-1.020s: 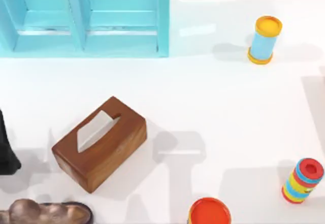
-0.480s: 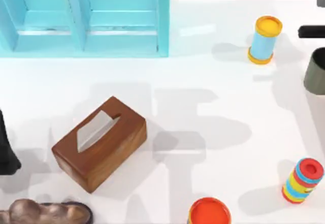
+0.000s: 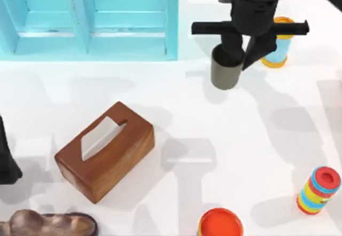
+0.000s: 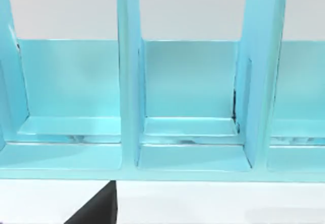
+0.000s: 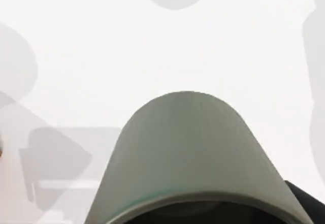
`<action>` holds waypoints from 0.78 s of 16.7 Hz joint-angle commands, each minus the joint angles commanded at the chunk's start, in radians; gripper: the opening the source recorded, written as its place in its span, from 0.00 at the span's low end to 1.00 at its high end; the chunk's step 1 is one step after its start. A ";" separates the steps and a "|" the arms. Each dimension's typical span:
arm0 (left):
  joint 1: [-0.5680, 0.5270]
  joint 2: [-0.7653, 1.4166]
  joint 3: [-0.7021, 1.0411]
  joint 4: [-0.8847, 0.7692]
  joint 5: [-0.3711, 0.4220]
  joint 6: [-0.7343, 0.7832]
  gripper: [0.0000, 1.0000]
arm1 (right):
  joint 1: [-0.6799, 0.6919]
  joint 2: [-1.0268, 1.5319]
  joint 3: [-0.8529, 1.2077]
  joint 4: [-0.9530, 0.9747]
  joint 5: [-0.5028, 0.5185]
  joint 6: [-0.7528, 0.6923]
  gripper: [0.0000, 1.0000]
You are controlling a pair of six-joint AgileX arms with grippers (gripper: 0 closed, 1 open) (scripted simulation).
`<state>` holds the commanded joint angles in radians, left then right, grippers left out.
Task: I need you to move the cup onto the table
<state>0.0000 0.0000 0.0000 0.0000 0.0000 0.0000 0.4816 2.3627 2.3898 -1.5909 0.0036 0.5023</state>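
Note:
My right gripper (image 3: 241, 58) is shut on the rim of the olive-grey cup (image 3: 224, 74). It holds the cup over the back of the white table (image 3: 256, 139), just right of the turquoise shelf unit (image 3: 91, 22). One finger (image 3: 234, 47) reaches into the cup's dark inside and the other sits outside its wall. In the right wrist view the cup (image 5: 193, 153) is close up, with bare white table (image 5: 101, 56) beyond it. I cannot tell whether the cup touches the table. My left arm (image 3: 6, 164) is parked at the table's left edge.
A light-blue cylinder with yellow-orange ends (image 3: 279, 54) stands just right of the right gripper. A wooden tissue box (image 3: 104, 150) lies front left. A rainbow-striped cylinder (image 3: 319, 189) stands front right, with an orange-red round object (image 3: 220, 223) and a brown lumpy object (image 3: 45, 223) at the front edge.
The right arm has swept in from the table's right edge towards the left, carrying the cup to a spot near the shelf. The left arm has not moved.

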 joint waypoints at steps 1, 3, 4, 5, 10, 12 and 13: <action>0.000 0.000 0.000 0.000 0.000 0.000 1.00 | 0.019 0.019 0.022 -0.003 0.000 0.019 0.00; 0.000 0.000 0.000 0.000 0.000 0.000 1.00 | 0.030 0.030 0.035 -0.005 0.000 0.031 0.00; 0.000 0.000 0.000 0.000 0.000 0.000 1.00 | 0.030 0.030 0.035 -0.005 0.000 0.031 0.00; 0.000 0.000 0.000 0.000 0.000 0.000 1.00 | 0.030 0.030 0.035 -0.005 0.000 0.031 0.00; 0.000 0.000 0.000 0.000 0.000 0.000 1.00 | 0.033 0.021 -0.041 0.067 -0.002 0.034 0.00; 0.000 0.000 0.000 0.000 0.000 0.000 1.00 | 0.038 0.013 -0.122 0.137 -0.001 0.038 0.00; 0.000 0.000 0.000 0.000 0.000 0.000 1.00 | 0.041 0.011 -0.166 0.174 0.000 0.042 0.00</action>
<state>0.0000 0.0000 0.0000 0.0000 0.0000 0.0000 0.5222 2.3734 2.2238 -1.4169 0.0033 0.5438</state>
